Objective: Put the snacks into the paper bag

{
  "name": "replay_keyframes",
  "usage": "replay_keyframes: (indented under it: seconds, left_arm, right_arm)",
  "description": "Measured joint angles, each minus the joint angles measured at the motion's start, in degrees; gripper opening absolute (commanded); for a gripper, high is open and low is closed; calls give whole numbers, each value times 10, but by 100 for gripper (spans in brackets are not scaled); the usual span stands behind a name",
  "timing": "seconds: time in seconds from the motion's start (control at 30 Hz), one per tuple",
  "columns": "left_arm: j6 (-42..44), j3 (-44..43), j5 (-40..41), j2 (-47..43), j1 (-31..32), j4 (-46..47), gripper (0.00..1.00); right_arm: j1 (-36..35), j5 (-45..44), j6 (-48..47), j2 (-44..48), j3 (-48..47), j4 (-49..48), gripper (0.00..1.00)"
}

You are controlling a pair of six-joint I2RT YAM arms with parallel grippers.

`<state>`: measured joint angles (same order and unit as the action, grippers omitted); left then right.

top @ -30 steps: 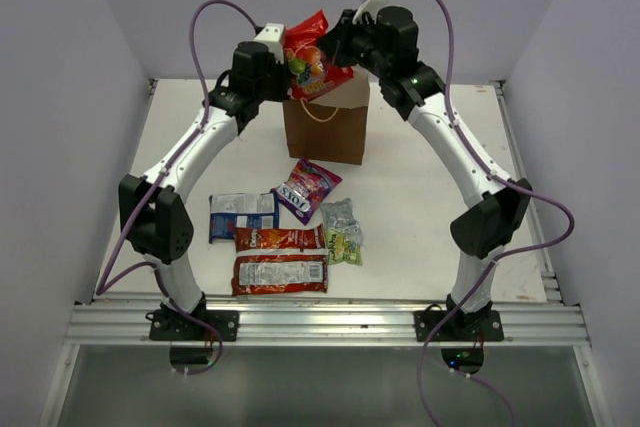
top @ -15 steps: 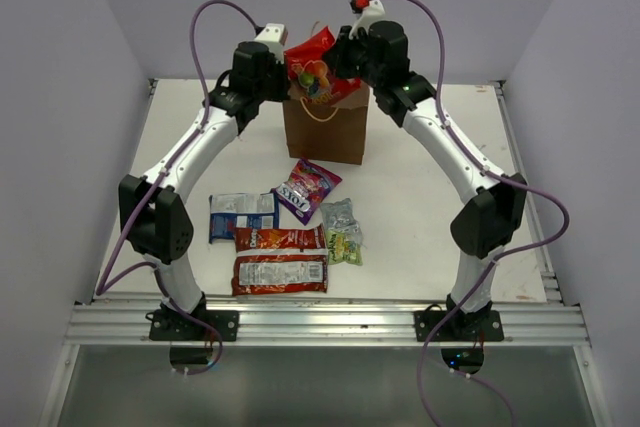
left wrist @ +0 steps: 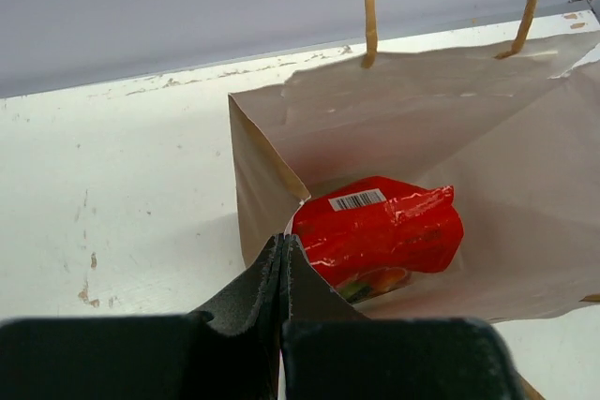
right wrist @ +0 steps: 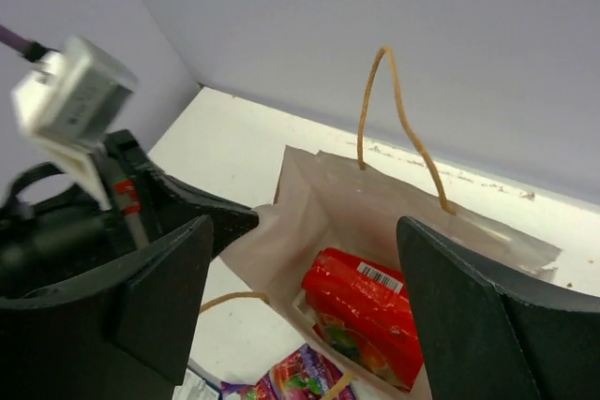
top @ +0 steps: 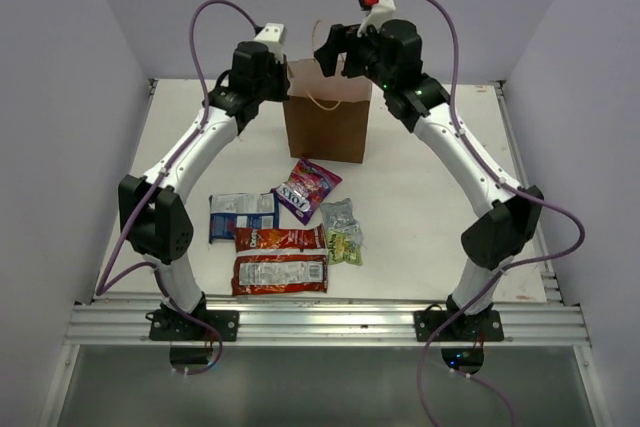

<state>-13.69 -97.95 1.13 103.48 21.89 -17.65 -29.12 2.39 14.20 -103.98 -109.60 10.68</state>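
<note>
Nearest the arm bases, the near red-orange packet (top: 280, 273) lies flat on the desk (top: 430, 187), w/ a white panel showing. The far red-orange packet (top: 279, 239) is just behind it, parallel, edges about touching. Yellow-green packet (top: 346, 246) sits at their R end, w/ the silver-grey packet (top: 339, 214) touching it on the far side. Blue-white packet (top: 243, 215) is to the L, just behind the far red-orange one. Purple packet (top: 308, 188) comes next, tilted, between that group & the paper bag (top: 325, 132), near the bag but apart from it. Bag stands upright toward the back of the desk, mouth open, back cord handle up, front one hanging down. Square red packet (left wrist: 380, 231) is inside it, down on the bag's floor, barcode up. Left gripper (left wrist: 283, 252) is at the bag's L rim, jaws together, pinching the paper edge. Right gripper (top: 332, 49) hangs over the mouth, fingers wide apart, nothing between them.
</note>
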Motion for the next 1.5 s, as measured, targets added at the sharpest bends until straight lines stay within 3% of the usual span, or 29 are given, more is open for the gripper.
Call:
replay_keyframes:
  seconds: [0.2,0.33,0.43,0.53,0.67,0.8,1.13,1.33,1.5]
  left_arm:
    - [0,0,0,0,0,0,0]
    - [0,0,0,0,0,0,0]
    - [0,0,0,0,0,0,0]
    - [0,1,0,0,0,0,0]
    - [0,3,0,-3,0,0,0]
    - [0,4,0,-4,0,0,0]
    - [0,21,4,-19,0,0,0]
    - [1,24,5,-22,-1,-1,0]
    - [9,31,5,-29,-4,-2,0]
  right_arm:
    - [-14,9,-8,115,17,33,82]
    - [-69,21,-6,249,149,11,82]
    - [-134,29,0,295,255,-14,81]
    - [-189,30,10,274,347,-42,81]
    - [-255,26,26,179,465,-52,80]
    - [-300,34,29,124,517,-52,78]
    - [-316,68,18,59,510,-145,77]
    - [-316,90,5,-18,481,-160,75]
    - [-316,94,0,-29,481,-167,75]
